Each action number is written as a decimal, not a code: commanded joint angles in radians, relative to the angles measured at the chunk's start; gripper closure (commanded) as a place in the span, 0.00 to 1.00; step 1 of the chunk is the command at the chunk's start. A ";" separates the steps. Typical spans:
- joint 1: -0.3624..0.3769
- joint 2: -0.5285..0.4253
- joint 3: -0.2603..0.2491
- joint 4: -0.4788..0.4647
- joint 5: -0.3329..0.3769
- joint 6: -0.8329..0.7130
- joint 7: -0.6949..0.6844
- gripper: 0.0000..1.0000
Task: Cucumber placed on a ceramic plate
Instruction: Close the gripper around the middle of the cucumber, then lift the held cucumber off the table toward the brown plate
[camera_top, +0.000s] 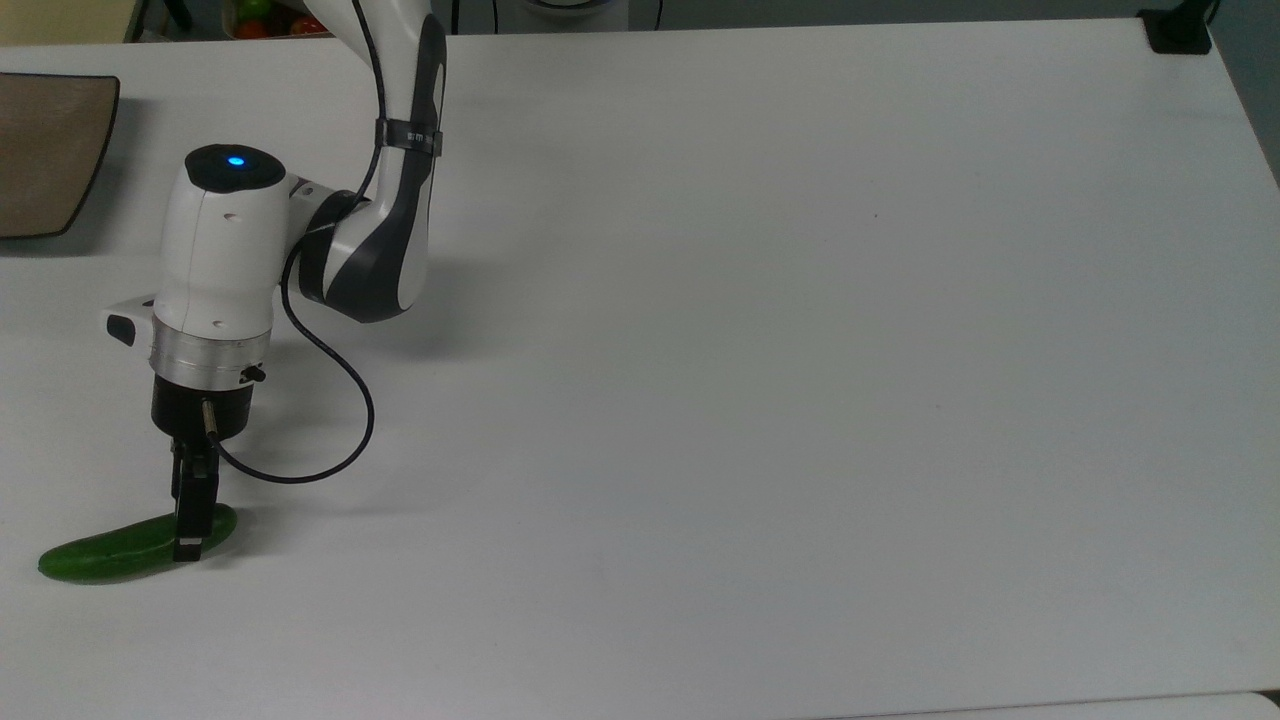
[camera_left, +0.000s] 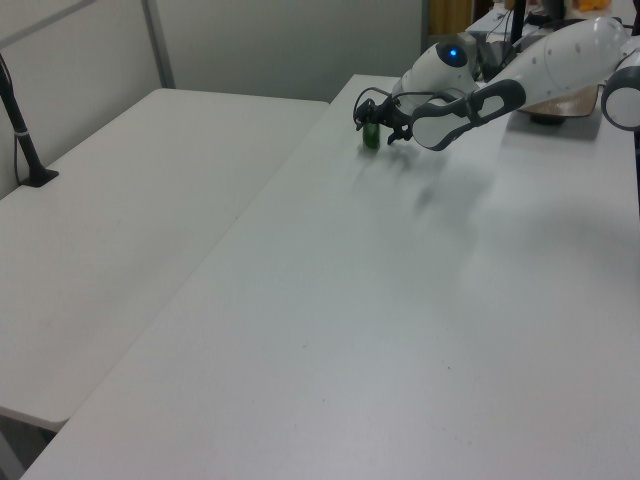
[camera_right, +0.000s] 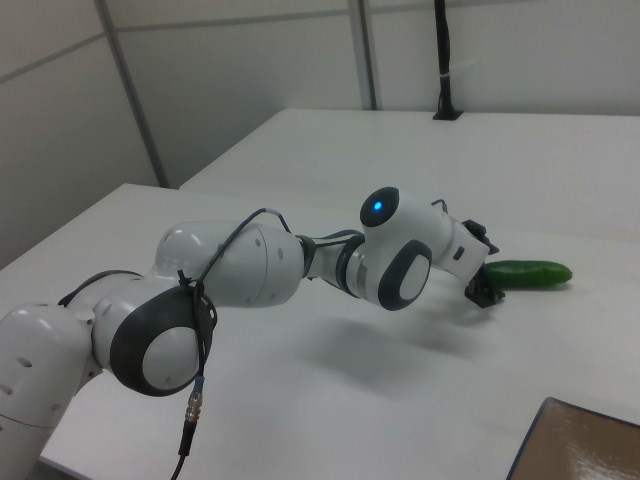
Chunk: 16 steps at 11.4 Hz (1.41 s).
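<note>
one cucumber (camera_top: 120, 548), one ceramic plate (camera_top: 45, 150), one white table (camera_top: 800, 350), one tool (camera_top: 190, 535)

White table (camera_top: 760, 300) w/ cucumber (camera_top: 110, 550) & ceramic plate (camera_top: 45, 150) lying well apart.

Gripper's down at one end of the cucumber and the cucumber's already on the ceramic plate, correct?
Not on the plate. The top view shows the cucumber lying on the white table, with the ceramic plate apart from it. The gripper is down at one end.
</note>
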 joint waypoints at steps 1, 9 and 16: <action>0.010 0.023 -0.020 0.022 0.006 0.021 0.002 0.03; 0.010 0.037 -0.014 0.019 -0.008 0.021 -0.052 0.14; 0.010 0.045 -0.012 0.017 -0.040 0.019 -0.060 0.33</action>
